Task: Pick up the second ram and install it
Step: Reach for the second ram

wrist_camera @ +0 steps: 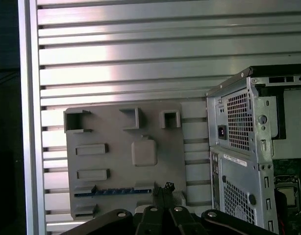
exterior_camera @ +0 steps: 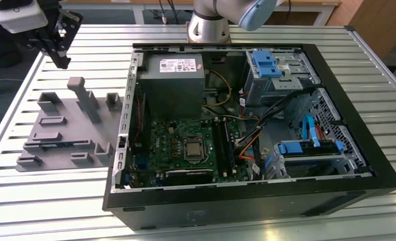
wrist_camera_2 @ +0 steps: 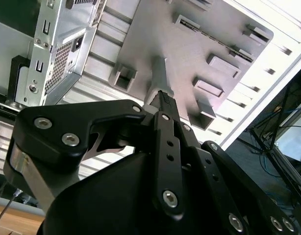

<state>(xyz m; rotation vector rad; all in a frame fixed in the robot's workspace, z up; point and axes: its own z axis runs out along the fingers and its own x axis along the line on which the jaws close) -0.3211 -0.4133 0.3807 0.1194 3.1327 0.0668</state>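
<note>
The gripper (wrist_camera: 164,188) is hovering over the grey tray (wrist_camera: 116,128), its 2 fingers pressed together and empty; the second ram (wrist_camera: 115,191) is lying in a tray slot.

**Item:** second ram (wrist_camera: 113,192).

**Look:** one long, narrow blue circuit-board stick. In the first wrist view it shows as a thin blue strip. Its chips cannot be made out from this angle.

**Pose:** level, and apparently standing on its long edge.

**Place:** seated in a slot of the grey tray (wrist_camera: 165,161), in the row along one edge of the tray, with small raised blocks at either end of the strip. The tray rests on the slatted table (wrist_camera: 140,58) just beside the open computer case (wrist_camera: 238,161). In the exterior view the tray (exterior_camera: 71,138) lies on the exterior view's left of the case.

**State:** at rest in the tray, free of any grip, not yet installed.
</note>
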